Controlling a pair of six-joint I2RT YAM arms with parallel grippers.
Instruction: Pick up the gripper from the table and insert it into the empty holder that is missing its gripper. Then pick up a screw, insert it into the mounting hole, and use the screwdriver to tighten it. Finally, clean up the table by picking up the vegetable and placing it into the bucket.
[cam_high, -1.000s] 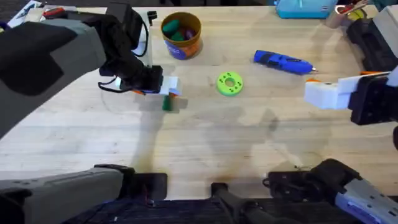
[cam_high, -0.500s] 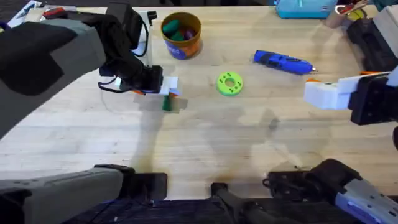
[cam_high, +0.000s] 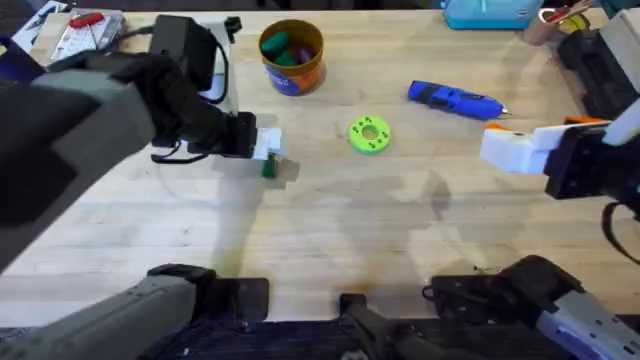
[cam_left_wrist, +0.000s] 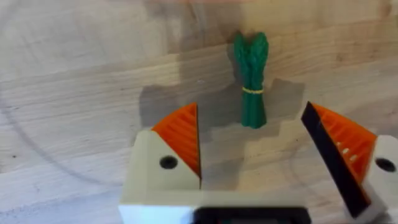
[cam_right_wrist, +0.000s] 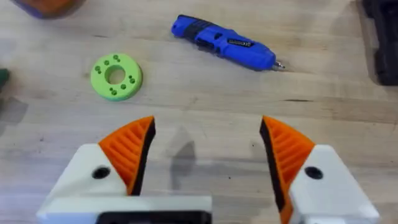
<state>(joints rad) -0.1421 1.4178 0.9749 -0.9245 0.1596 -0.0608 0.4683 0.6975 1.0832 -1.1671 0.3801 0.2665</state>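
Our left gripper (cam_left_wrist: 252, 155) hangs spread over the vegetable (cam_left_wrist: 250, 79); right gripper (cam_right_wrist: 205, 158) gapes, empty. Closing short, we might pinch air; the vegetable lies beyond our pads (cam_left_wrist: 181, 134).

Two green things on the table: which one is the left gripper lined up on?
The vegetable, the slim dark-green bundle lying flat just ahead of the open left gripper. The lime-green ring with holes lies farther off, toward the blue screwdriver.

Left gripper (cam_high: 268, 147) hides most of the vegetable (cam_high: 268, 169) overhead
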